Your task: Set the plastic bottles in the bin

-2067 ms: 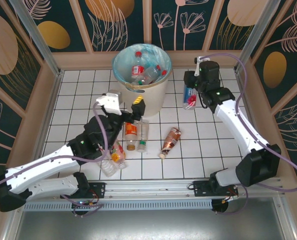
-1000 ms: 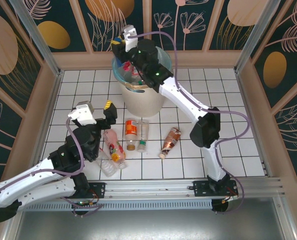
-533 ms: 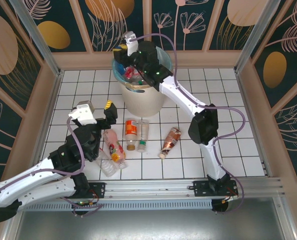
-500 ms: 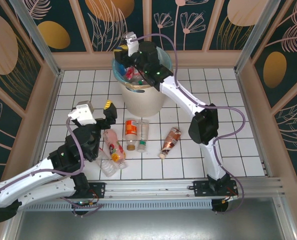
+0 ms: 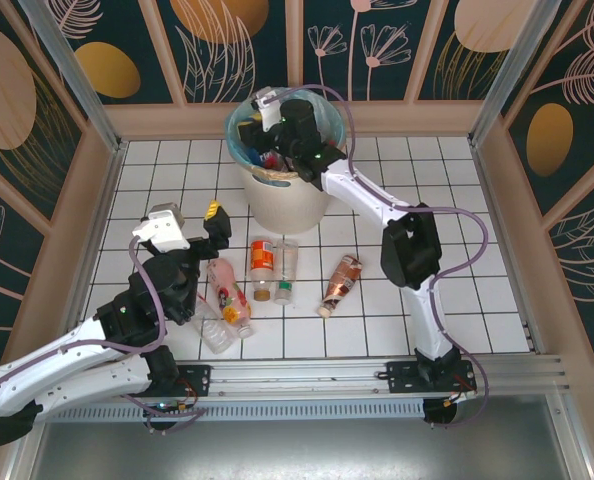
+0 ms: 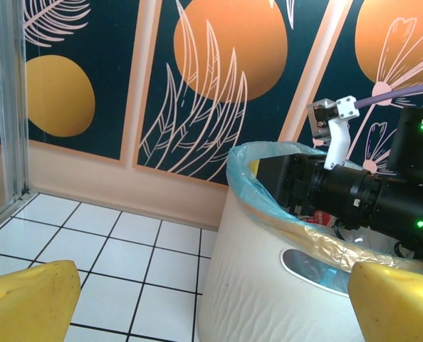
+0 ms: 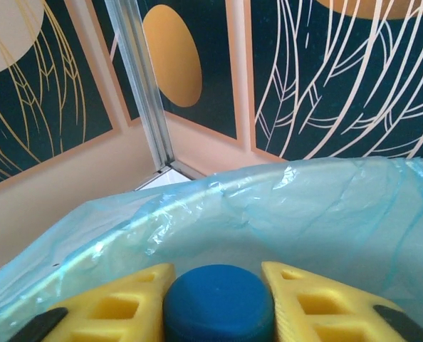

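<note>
Plastic bottles [image 5: 262,262] lie in a loose group on the white tiled floor [image 5: 457,250] in front of the bin [image 5: 277,205]. Among them is an orange-labelled one [image 5: 262,255], with a clear one with a green cap [image 5: 284,265] just beside it. A brownish one [image 5: 342,278] lies more to the right, and a pink one [image 5: 225,288] lies to the left, near the left arm. The bin is lined with a light blue bag [image 7: 283,206]. The right gripper [image 7: 218,313] is over the mouth of the bin. A blue-capped bottle [image 7: 218,303] sits between its yellow fingers [image 7: 126,313], which stand close against both sides of the cap, with no gap to see. The left gripper [image 6: 211,306] hangs above the floor and faces the bin. Its fingertips [image 6: 26,299] are spread wide apart and nothing is between them.
</note>
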